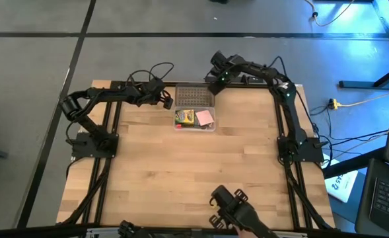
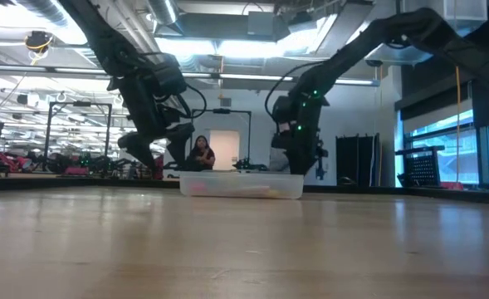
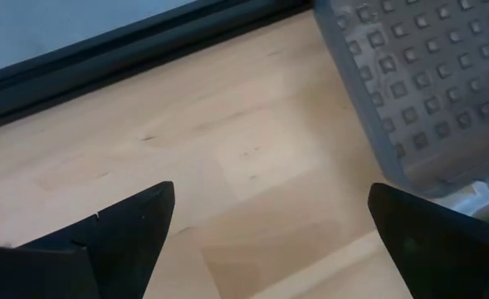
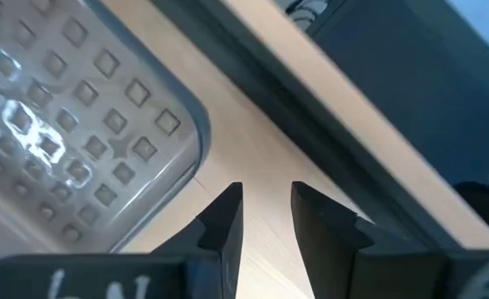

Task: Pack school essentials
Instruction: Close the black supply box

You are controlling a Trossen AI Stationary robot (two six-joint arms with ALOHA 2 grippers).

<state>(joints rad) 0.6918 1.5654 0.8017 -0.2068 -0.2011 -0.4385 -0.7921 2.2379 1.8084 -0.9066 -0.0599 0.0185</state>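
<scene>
The clear plastic case [image 1: 194, 109] lies open near the table's far edge, its dotted grey lid [image 1: 194, 94] folded back flat toward the far side. In its tray lie the green-and-yellow crayon box [image 1: 184, 118] and the pink square pad [image 1: 205, 117]; the other stationery is too small to make out. My left gripper [image 1: 166, 100] hangs wide open just left of the lid [image 3: 418, 91], above bare wood. My right gripper [image 1: 214, 82] hovers at the lid's far right corner [image 4: 173, 124], its fingers [image 4: 227, 212] a narrow gap apart, with nothing between them.
A dark rail [image 3: 136, 50] runs along the table's far edge, close behind both grippers. A dark jointed rig [image 1: 230, 205] stands at the near edge. Bare wood [image 1: 194, 165] spreads between it and the case. In the low view, a person [image 2: 200, 154] sits far behind the table.
</scene>
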